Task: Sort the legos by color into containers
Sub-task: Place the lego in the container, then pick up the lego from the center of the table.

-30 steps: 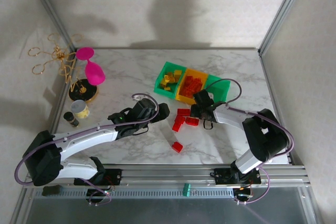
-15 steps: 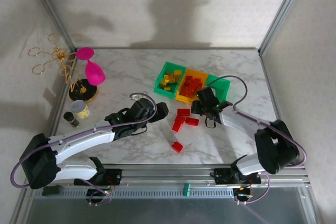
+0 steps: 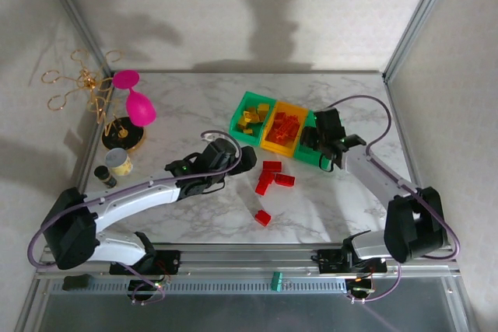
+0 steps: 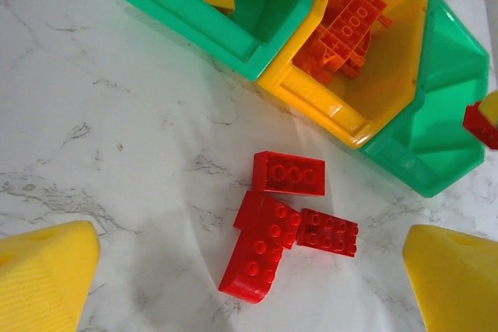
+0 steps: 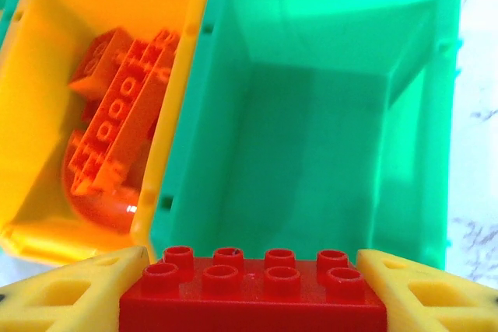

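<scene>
My right gripper (image 5: 250, 301) is shut on a red eight-stud lego (image 5: 253, 295), held just above the near rim of the empty right green container (image 5: 327, 114); from above this gripper (image 3: 317, 142) sits over that bin (image 3: 322, 150). The yellow-orange container (image 5: 31, 75) holds orange legos (image 5: 117, 130). The left green container (image 3: 241, 125) holds yellow legos (image 3: 250, 117). Three red bricks and a red arch (image 4: 250, 266) lie clustered on the marble (image 4: 289, 172). My left gripper (image 4: 250, 274) hangs open above them; from above it (image 3: 249, 161) is just left of the cluster (image 3: 272, 175).
One more red brick (image 3: 262, 218) lies alone nearer the front edge. At the far left stand a cream cup (image 3: 120, 162), a small dark bottle (image 3: 104, 176), a pink goblet (image 3: 137, 103) and a gold wire stand (image 3: 85, 87). Metal frame posts rise at the back corners.
My right gripper rose from beside the red cluster and swung back-right with the red lego, ending over the right green bin. My left gripper edged slightly toward the cluster.
</scene>
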